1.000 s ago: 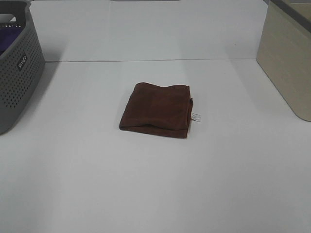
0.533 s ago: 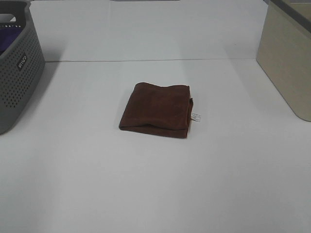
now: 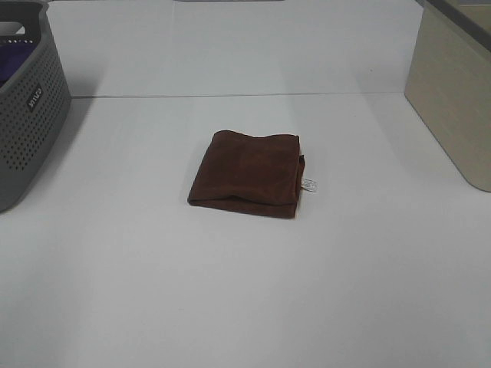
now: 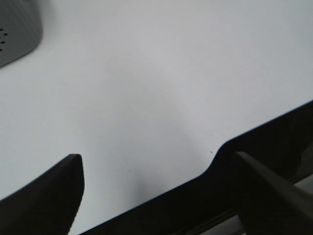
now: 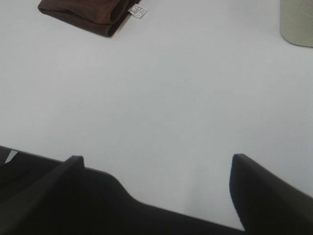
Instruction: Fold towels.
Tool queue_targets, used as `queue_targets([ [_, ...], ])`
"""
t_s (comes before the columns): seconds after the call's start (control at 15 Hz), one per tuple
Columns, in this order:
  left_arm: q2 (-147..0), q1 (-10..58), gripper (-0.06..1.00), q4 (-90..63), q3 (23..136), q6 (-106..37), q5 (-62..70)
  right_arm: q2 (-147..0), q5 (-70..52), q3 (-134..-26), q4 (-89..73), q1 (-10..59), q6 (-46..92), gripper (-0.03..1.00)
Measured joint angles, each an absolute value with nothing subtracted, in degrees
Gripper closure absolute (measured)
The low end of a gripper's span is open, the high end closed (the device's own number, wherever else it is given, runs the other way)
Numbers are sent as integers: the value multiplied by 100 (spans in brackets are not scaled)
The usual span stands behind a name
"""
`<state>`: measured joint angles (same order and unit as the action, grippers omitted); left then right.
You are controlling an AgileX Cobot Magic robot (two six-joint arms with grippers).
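Note:
The dark reddish-brown towel (image 3: 247, 173) lies folded into a small square in the middle of the white table, its white tag (image 3: 309, 184) sticking out at its right edge. The right wrist view shows one end of the towel (image 5: 83, 12) with the tag (image 5: 137, 11). My left gripper (image 4: 156, 166) is open and empty over bare table, far from the towel. My right gripper (image 5: 154, 164) is open and empty, well short of the towel. Neither arm shows in the exterior high view.
A grey perforated laundry basket (image 3: 27, 107) stands at the far left with something purple inside; its corner shows in the left wrist view (image 4: 17, 29). A beige bin (image 3: 453, 92) stands at the right, also in the right wrist view (image 5: 297, 22).

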<state>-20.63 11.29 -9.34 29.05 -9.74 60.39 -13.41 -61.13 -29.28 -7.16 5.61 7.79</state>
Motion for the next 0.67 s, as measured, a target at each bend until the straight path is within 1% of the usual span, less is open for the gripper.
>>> queue_targets([
  [0.13,-1610,539,17,-934,2905,-974,6039,-1163,-6113,-2916,-762,201,779,20],
  [0.27,-1089,223,17,-934,2905,-974,6039,-934,-6113,-2911,-773,126,779,20],
  [0.53,-80,132,17,-940,2905,-980,6039,-372,-6113,-2905,-808,126,779,20],
  [0.67,23,132,17,-940,2905,-980,6045,-80,-6113,-2905,-814,126,779,20],
])
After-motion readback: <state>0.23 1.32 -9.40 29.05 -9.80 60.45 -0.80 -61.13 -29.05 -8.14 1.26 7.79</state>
